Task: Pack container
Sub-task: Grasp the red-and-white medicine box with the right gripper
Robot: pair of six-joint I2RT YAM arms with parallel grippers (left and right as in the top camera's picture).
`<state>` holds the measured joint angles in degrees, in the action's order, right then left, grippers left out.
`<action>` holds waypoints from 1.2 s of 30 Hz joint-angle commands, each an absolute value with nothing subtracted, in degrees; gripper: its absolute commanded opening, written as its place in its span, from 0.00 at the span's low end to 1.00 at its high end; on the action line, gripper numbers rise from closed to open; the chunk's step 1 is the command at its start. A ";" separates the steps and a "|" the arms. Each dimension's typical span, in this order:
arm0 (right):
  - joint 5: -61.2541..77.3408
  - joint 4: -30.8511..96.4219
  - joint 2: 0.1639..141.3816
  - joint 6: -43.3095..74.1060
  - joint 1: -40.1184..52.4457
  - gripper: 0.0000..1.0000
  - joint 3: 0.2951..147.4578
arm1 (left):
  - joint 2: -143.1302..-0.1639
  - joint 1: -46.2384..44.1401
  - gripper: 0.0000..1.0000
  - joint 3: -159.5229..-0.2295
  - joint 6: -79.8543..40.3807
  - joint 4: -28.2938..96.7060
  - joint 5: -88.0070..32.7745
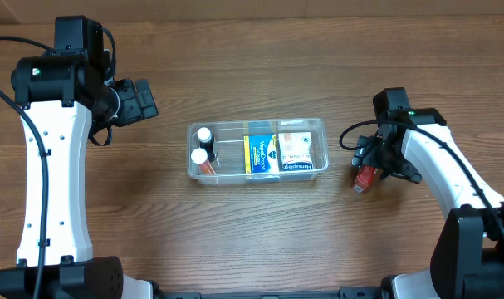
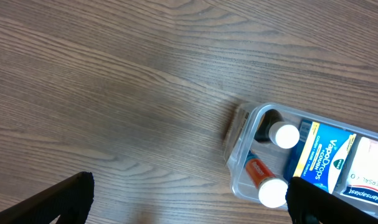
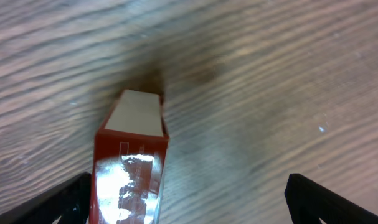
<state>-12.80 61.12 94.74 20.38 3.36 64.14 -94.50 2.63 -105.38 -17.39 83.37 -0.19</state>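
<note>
The clear container (image 1: 232, 159) lies in the middle of the table. It holds two white-capped bottles (image 1: 203, 145) at its left end, a blue and yellow box (image 1: 261, 152) and a white box (image 1: 299, 149). Its left end also shows in the left wrist view (image 2: 240, 144). My left gripper (image 1: 140, 100) is open and empty, left of and behind the container. My right gripper (image 1: 376, 164) is open above a red box (image 1: 365, 177) lying on the table right of the container. In the right wrist view the red box (image 3: 129, 168) lies against my left finger, with the jaws (image 3: 189, 199) wide apart.
Bare wood-grain tabletop (image 1: 260, 241) surrounds the container. A black cable (image 1: 349, 137) loops beside the right wrist.
</note>
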 commanded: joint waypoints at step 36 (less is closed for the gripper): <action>-6.68 53.58 94.45 15.59 -4.32 1.00 57.08 | -93.47 2.61 1.00 -106.61 -15.59 83.99 0.60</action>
<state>-7.22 55.94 94.08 16.29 -4.19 60.80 -94.50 2.63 -105.38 -16.49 84.05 -0.19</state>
